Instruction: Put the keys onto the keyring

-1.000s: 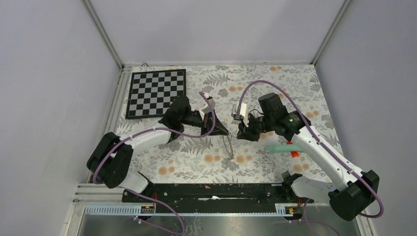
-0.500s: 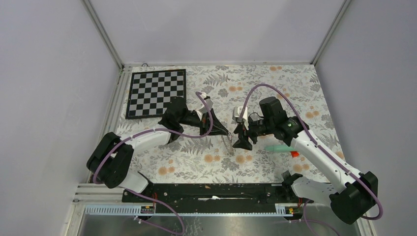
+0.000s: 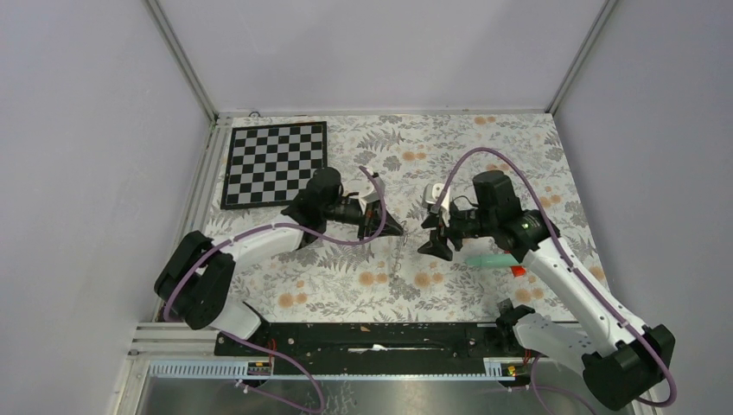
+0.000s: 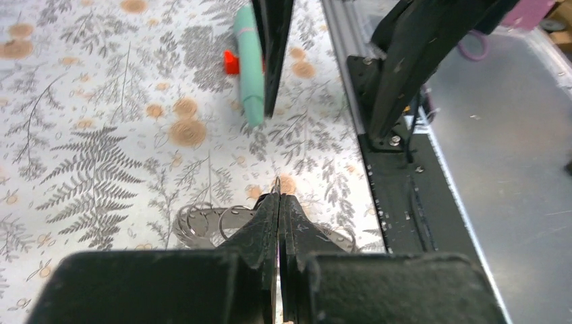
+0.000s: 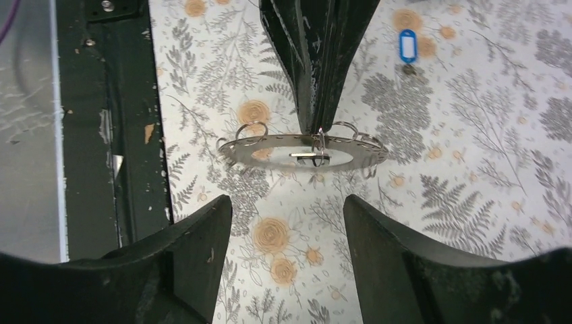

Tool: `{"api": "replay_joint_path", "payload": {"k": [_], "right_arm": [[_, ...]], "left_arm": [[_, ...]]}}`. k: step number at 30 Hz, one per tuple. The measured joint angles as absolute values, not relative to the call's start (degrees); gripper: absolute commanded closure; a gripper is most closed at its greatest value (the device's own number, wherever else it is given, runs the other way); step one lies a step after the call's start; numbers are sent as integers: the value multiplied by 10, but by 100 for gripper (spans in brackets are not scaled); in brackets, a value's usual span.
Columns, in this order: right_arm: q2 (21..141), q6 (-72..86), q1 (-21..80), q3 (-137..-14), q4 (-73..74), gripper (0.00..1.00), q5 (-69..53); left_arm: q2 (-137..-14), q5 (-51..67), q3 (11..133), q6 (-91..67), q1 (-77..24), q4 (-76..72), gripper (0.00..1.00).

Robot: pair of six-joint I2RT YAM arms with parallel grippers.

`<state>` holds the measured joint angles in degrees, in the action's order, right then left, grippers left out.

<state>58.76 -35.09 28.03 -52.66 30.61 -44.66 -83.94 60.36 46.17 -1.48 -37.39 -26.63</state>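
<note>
The keyring [image 5: 266, 152], a flat dark-grey hoop with several small wire rings, hangs edge-on above the table. My left gripper [image 4: 278, 197] is shut on one of its small wire rings [image 4: 277, 182]; in the right wrist view its fingers [image 5: 317, 61] come down onto the hoop. The hoop hangs below the left gripper [image 3: 393, 230] in the top view. A small metal piece [image 5: 309, 156] lies across the hoop's hollow. The blue-tagged key [image 5: 406, 47] lies on the table beyond. The black-tagged key hangs at the hoop, by my left gripper's fingertips. My right gripper [image 5: 287, 229] is open and empty, facing the hoop, a little apart.
A teal stick [image 3: 488, 259] with a red piece [image 3: 517, 271] lies under the right arm. A chequered board [image 3: 275, 162] lies at the back left. The black rail [image 3: 372, 337] runs along the table's near edge.
My right gripper has opened wider, staying near the hoop. My left gripper has shifted slightly, still holding the hoop.
</note>
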Motion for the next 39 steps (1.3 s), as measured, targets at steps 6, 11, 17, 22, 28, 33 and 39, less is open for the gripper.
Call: {"api": "replay_joint_path", "payload": {"k": [6, 11, 17, 22, 28, 33, 39], "right_arm": [[544, -353, 249, -508, 323, 33, -406], [515, -350, 229, -497, 344, 34, -367], [475, -334, 213, -490, 353, 34, -324], [465, -321, 206, -488, 355, 34, -293], [460, -314, 205, -480, 355, 34, -280], [455, -312, 202, -474, 355, 34, -279], [448, -310, 199, -472, 355, 34, -279]], "left_arm": [[-908, 536, 514, 51, -406, -185, 100], [-993, 500, 570, 57, -429, -154, 100], [-1059, 466, 608, 49, -460, -140, 100], [-1102, 450, 629, 44, -489, -130, 98], [-1127, 429, 630, 49, -510, -100, 79], [-1127, 414, 635, 63, -510, -80, 59], [-1125, 401, 647, 97, -510, -39, 30]]}}
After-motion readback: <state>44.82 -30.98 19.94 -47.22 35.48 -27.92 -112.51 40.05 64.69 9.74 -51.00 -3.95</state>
